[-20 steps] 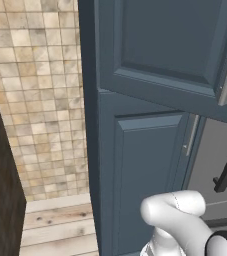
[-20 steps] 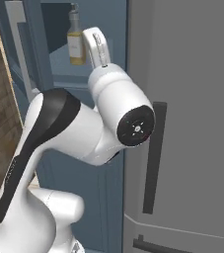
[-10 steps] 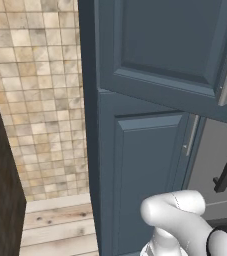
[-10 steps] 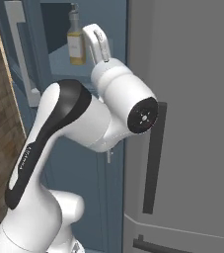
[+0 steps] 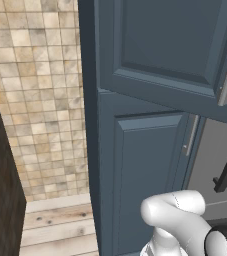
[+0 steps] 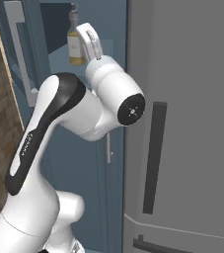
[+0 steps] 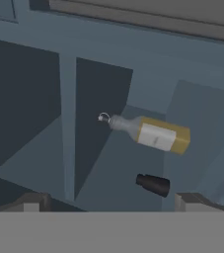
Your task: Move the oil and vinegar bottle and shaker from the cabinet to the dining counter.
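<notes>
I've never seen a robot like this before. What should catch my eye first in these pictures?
The big white arm reaching up toward an open slate-blue cabinet, its gripper spread open just short of a small bottle of yellow oil on the shelf. From the hand view, that bottle appears lying sideways because the camera is rolled, with a tiny dark shaker beside it. To the right of the cabinet stands a tall grey fridge.

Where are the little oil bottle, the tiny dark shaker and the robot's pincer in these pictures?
oil and vinegar bottle (image 7: pixel 155 135), hand view, on its pale label.
shaker (image 7: pixel 153 184), hand view, on its dark side.
pincer (image 6: pixel 90 40), right base view, between its open white fingers.
</notes>
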